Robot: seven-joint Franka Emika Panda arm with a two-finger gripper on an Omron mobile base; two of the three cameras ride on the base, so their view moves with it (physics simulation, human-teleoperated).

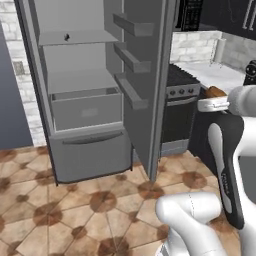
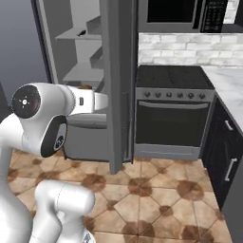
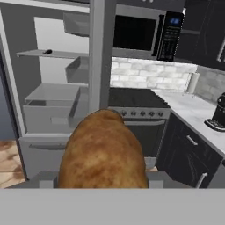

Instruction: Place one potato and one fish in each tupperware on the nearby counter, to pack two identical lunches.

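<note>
Fridge (image 1: 90, 115) stands with door (image 1: 145, 75) open, shelves grey. Black stove (image 2: 173, 111) sits beside it, microwave (image 3: 140, 35) mounted above. Floor (image 1: 75, 210) is brown patterned tile.

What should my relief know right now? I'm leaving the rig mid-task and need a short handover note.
Gripper: shut on the potato, carried in the air in front of the open fridge.
Job's things: potato in hand. The counter lies to the right past the stove, with a dark machine on it. No tupperware or fish can be made out from here.
Done: one potato picked up.
Left: carry it to a tupperware on the counter; the rest of both lunches cannot be confirmed.
</note>
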